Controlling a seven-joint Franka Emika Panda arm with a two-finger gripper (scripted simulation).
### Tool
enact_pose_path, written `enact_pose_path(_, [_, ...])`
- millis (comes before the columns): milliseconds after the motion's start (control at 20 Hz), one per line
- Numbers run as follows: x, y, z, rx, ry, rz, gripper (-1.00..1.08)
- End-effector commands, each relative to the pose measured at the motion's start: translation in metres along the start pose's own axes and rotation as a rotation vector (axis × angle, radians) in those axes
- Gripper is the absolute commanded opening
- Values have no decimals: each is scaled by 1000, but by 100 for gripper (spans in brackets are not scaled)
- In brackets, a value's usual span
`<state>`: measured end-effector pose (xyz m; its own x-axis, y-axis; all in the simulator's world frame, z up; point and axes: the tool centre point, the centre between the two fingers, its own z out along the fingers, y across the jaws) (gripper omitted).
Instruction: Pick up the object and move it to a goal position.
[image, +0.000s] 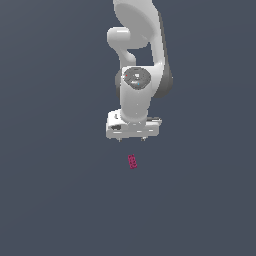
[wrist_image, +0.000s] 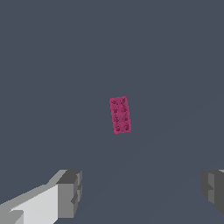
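The big white robot arm (image: 137, 60) hangs over the plain dark grey-blue surface (image: 50, 200), and below it the white two-fingered gripper (image: 131, 138) hovers with jaws spread wide, nothing between them. The small magenta-red studded rectangular brick (image: 132, 161) lies flat on the surface, well clear of any edge, apart from the dark fingertips (wrist_image: 70, 194). Nothing grasped yet: descent, pinch, lift and carry to the goal all remain.

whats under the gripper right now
Only the magenta brick, lying studs-up on the bare dark surface, apart from the open gripper. Nothing sits between the jaws. What the brick itself covers cannot be seen.
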<state>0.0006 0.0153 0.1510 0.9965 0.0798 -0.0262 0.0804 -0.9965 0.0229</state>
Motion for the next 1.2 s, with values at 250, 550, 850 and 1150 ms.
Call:
enact_pose_path(250, [20, -3, 39, 9, 12, -69, 100])
enact_pose_path(550, [33, -5, 72, 17, 23, -122, 100])
enact_pose_path(850, [39, -6, 87, 21, 28, -146, 100])
enact_pose_path(1150, [38, -6, 90, 21, 26, -145, 100])
